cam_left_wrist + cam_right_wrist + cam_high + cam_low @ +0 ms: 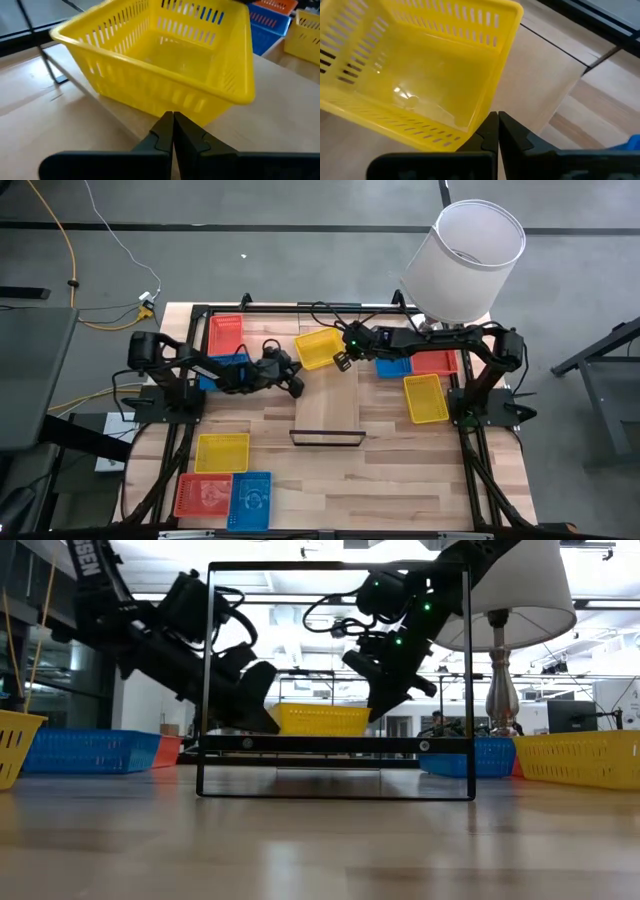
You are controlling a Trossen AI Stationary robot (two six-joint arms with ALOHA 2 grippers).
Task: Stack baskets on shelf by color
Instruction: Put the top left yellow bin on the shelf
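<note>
The shelf (328,408) lies mid-table (400,480), 1 yellow basket (317,348) resting tilted at its far end. The left end effector (297,388), clenched and empty, sits just left of that basket; the right end effector (340,361), also clenched empty, is at its right corner.

yellow basket (316,348) sits at the far end of the shelf (328,404), left gripper (296,388) and right gripper (340,361) shut on either side of it. more baskets: yellow (222,452), red (203,496), blue (250,500) near left, another yellow (425,398) right.
</note>
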